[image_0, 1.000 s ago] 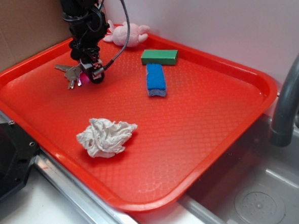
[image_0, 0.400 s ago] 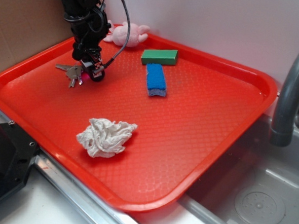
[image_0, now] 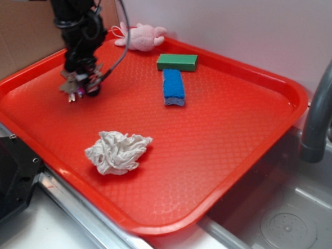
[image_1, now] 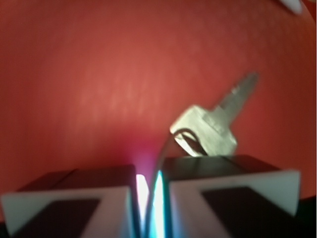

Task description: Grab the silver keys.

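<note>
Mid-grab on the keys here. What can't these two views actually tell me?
- Silver keys: wrist view shows one blurred key; the gripper fingers cover the rest.
- Silver keys in the exterior view: too small, partly behind the gripper, to count or see tray contact.
- Key ring: a thin wire runs into the nearly closed finger gap; how firmly it's pinched is hidden.

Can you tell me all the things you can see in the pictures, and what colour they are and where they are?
tray: one, red, beside the sink
silver keys: one bunch, grey-silver, left part of tray, at the gripper
plush toy: one, pink, tray's far edge
block: one, green, far middle
sponge: one, blue, just in front of the block
crumpled cloth: one, white, near left
faucet: one, grey, right
gripper: one, black, shut on the key ring
</note>
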{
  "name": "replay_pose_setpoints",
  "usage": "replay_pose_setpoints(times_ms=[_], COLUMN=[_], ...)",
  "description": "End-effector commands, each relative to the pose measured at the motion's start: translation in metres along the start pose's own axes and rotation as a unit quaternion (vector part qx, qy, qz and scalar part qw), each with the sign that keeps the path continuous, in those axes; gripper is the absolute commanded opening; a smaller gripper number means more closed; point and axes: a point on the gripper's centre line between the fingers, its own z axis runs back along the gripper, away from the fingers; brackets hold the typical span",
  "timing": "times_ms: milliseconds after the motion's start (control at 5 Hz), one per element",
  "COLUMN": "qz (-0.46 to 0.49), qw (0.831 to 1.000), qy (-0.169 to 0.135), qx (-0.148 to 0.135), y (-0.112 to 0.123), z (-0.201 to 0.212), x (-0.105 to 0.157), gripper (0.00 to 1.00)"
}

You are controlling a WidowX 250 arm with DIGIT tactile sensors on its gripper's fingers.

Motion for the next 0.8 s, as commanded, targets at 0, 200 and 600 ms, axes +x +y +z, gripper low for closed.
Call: replay_pose_setpoints(times_ms=[0, 200, 600], qz=[0.099, 0.131, 0.118], qw=[0.994, 0.989, 0.985], qy=[-0.044, -0.045, -0.091], qx=[-0.018, -0.060, -0.085], y=[-0.025, -0.028, -0.036], z=[0.103, 0.155, 0.216], x=[0.007, 0.012, 0.016], gripper=[0.00, 0.00, 0.00])
